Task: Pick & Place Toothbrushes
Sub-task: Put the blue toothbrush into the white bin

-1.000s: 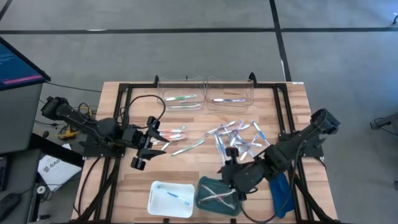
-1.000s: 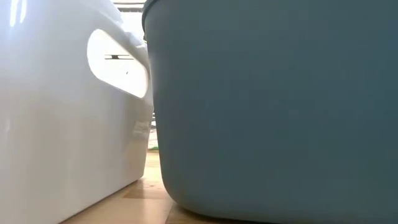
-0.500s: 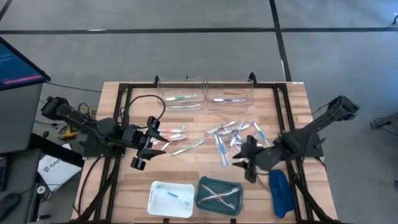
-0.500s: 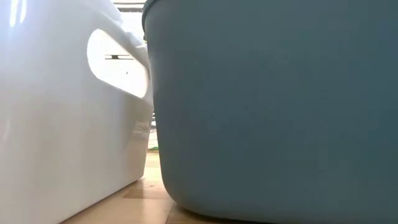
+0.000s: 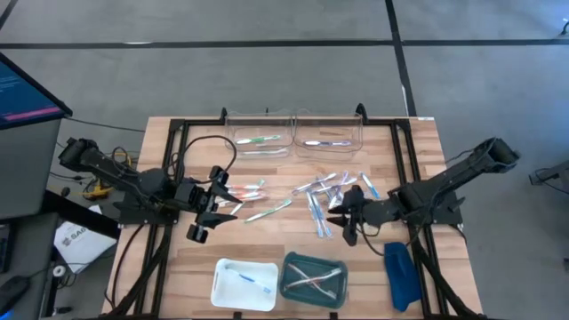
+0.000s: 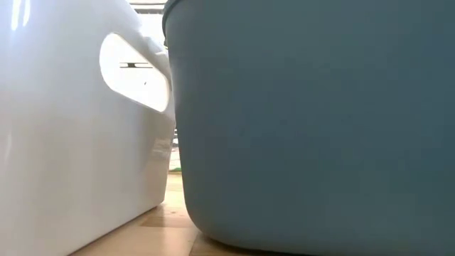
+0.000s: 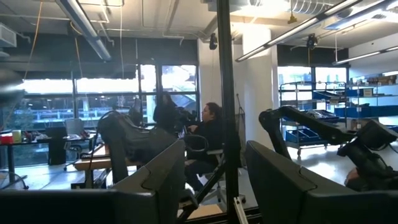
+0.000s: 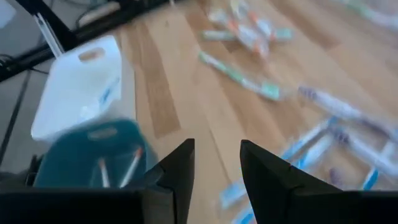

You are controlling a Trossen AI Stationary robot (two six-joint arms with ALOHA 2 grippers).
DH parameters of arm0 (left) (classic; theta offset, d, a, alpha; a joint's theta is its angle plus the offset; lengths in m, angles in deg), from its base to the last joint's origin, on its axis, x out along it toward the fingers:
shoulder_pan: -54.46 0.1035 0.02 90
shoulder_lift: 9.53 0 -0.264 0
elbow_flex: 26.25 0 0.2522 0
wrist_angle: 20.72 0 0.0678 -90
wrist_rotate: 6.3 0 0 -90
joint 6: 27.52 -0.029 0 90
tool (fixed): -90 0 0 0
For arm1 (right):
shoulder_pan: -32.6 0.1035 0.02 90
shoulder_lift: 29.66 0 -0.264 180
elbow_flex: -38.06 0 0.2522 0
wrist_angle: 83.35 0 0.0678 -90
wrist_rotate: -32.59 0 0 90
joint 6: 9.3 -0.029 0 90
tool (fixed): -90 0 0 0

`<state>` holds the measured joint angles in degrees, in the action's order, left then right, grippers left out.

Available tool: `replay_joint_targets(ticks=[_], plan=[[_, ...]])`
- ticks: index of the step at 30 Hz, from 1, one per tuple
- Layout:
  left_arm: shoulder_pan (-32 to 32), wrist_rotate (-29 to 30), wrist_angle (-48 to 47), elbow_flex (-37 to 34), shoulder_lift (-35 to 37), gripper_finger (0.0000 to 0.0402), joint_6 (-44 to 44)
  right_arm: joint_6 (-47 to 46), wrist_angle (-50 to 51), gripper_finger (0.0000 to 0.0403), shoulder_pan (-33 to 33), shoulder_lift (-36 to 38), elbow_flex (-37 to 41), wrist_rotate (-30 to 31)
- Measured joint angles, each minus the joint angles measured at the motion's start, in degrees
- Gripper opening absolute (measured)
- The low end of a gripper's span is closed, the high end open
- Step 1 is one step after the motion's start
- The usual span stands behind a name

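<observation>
Blue-wrapped toothbrushes [image 5: 342, 191] are lying crowded under the right hand [image 5: 347, 224], which is hovering empty, fingers narrowly parted. A descent here risks pinching two at once or scattering neighbours. The left hand [image 5: 224, 203] is waiting by the pink ones; it is holding nothing.

Robotics lab/workshop: exposed ceiling pipes [image 7: 81, 28], shelving [image 7: 323, 102], monitors [image 7: 155, 180].

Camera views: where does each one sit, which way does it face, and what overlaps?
High: overhead, straight down; both arms, toothbrushes.
Low: table height, blocked by white bin and teal bin; no arm.
Left wrist: level into room; distant person.
Right wrist: down past open right claw.
Shared: high and right wrist show both bins.
</observation>
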<state>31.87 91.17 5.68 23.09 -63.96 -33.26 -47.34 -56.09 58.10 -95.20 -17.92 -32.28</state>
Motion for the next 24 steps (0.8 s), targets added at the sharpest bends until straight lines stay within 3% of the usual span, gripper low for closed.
replay_joint_targets(ticks=[6, 12, 17, 24], plan=[[0.0, 0.0, -0.01, 0.0, 0.0, 0.0163, -0.02, 4.8, -5.02, 0.0123, -4.52, 0.03, -0.04, -0.03], [0.0, 0.0, -0.13, 0.0, 0.0, 0.0163, -0.02, 2.73, -4.45, 0.0123, -9.84, 0.0, -0.04, -0.17], [0.0, -0.02, -0.18, 0.0, 0.0, 0.0163, -0.02, -3.96, 1.61, 0.0123, -15.02, 0.46, -0.06, -1.09], [0.0, -0.05, -0.21, 0.0, 0.0, 0.0163, -0.02, -10.1, 17.53, 0.0123, -21.09, 0.44, -0.06, -2.11]])
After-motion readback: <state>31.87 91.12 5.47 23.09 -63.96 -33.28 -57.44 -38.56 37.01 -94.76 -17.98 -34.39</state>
